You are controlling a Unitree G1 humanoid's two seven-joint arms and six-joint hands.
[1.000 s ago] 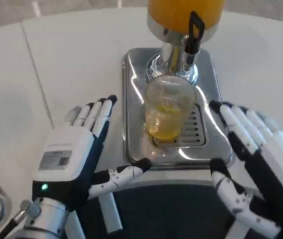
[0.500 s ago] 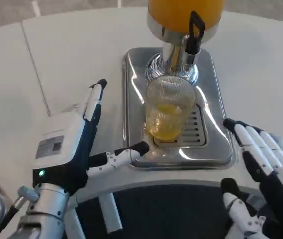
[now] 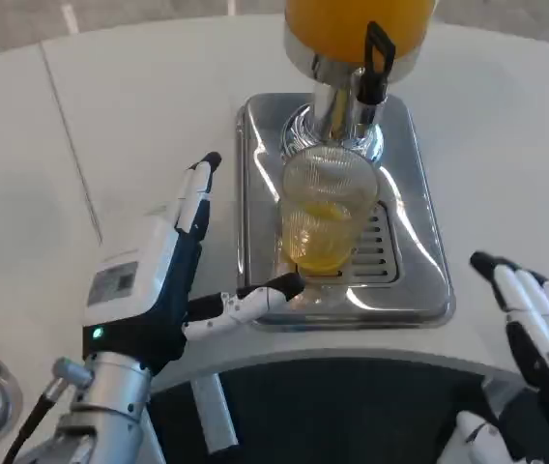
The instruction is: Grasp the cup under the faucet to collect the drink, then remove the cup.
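at the near edge of the white table (image 3: 139,106), the robot's right hand (image 3: 535,358) is seen low at the right of the picture, its white and black fingers (image 3: 516,290) stretched forward side by side and the hand open and empty; it is kept well apart from the dispenser's tray. the left hand (image 3: 154,280) is held on edge at the left of the tray, spread wide with nothing in it: the long fingers are pointed away from the robot along the tray's left rim, while the thumb (image 3: 245,302) is reached out sideways, its black tip laid at the tray's near left corner, just short of the cup. the clear ribbed cup (image 3: 327,213) is stood upright on the slotted grille of the steel drip tray (image 3: 255,193), directly under the faucet (image 3: 376,63), and is seen filled in its lower part with orange drink. neither hand is in contact with the cup. behind it, the chrome column and the orange-filled tank of the drink dispenser (image 3: 357,19) are seen at the top of the picture, the faucet's black lever raised above the cup's mouth.
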